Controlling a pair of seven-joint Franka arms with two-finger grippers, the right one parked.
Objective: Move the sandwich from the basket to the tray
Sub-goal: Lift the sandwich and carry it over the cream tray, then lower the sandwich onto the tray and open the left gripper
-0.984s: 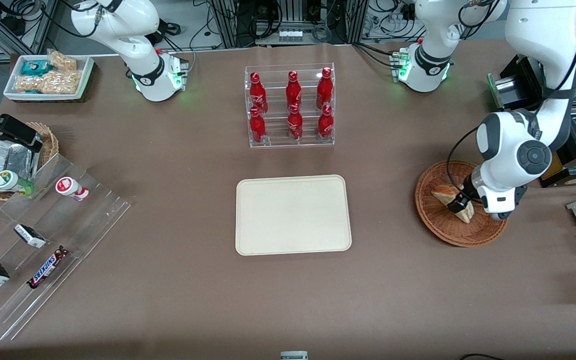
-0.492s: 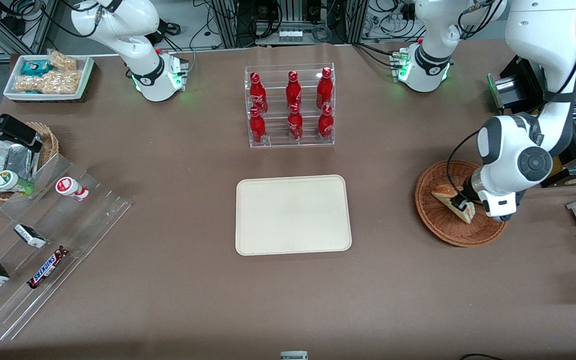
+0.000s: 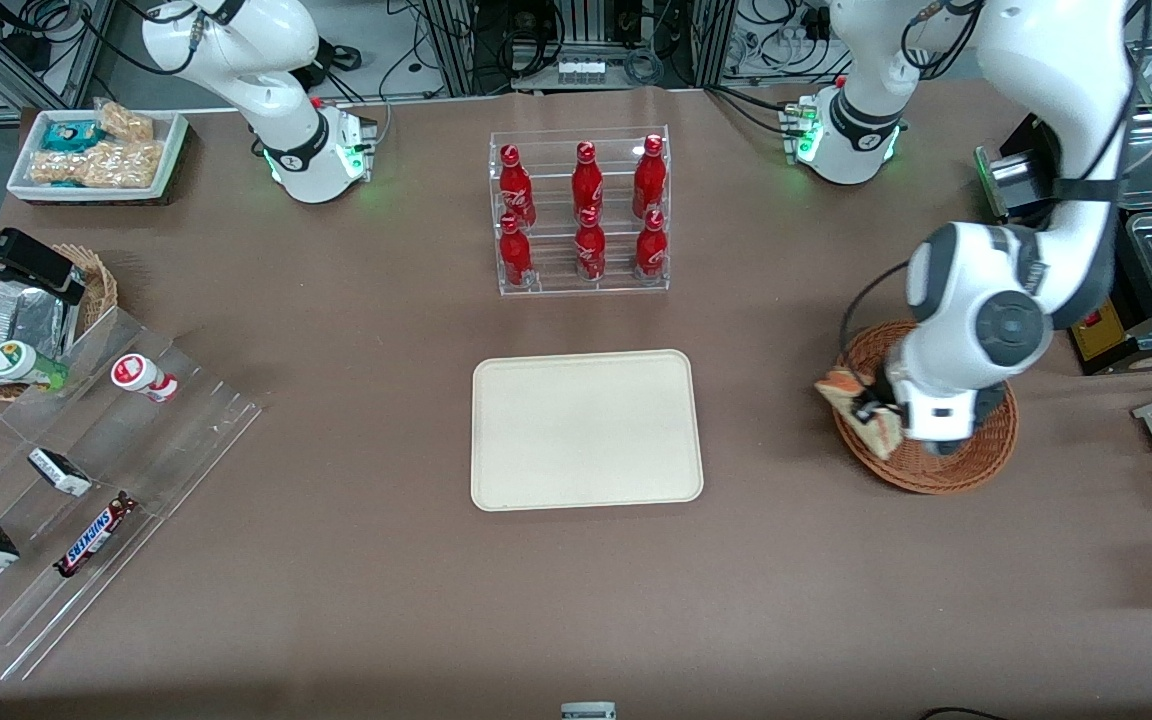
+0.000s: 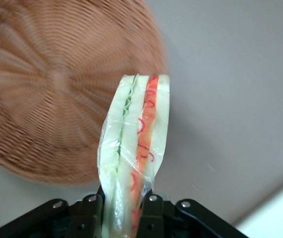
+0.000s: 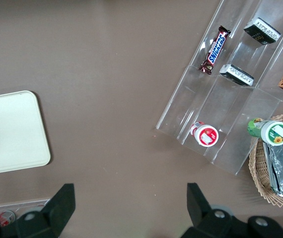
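the wrist view gives the close look: the end effector (image 4: 124, 208) is clamped on the sandwich (image 4: 134, 148), one finger (image 4: 89, 213) on each flat face, wedge standing out edge-on. pale bread, a light green layer on one side, orange-red streaks on the other, all under clear wrap that catches the light. the basket (image 4: 47, 94) shows below it, blurred, and a cream corner of the tray (image 4: 275, 213) just peeks in.

the front view shows what the wrist camera can't: the sandwich (image 3: 861, 405) hangs in the air over the basket's (image 3: 976, 470) rim on the tray's side, partly out over the brown surface (image 3: 336, 600). the tray (image 3: 586, 430) lies well apart, nearer the middle. from here the end effector (image 3: 876, 408) is mostly hidden under the arm's white wrist, and much of the basket is covered too. the sandwich's layers are hard to make out at this range.
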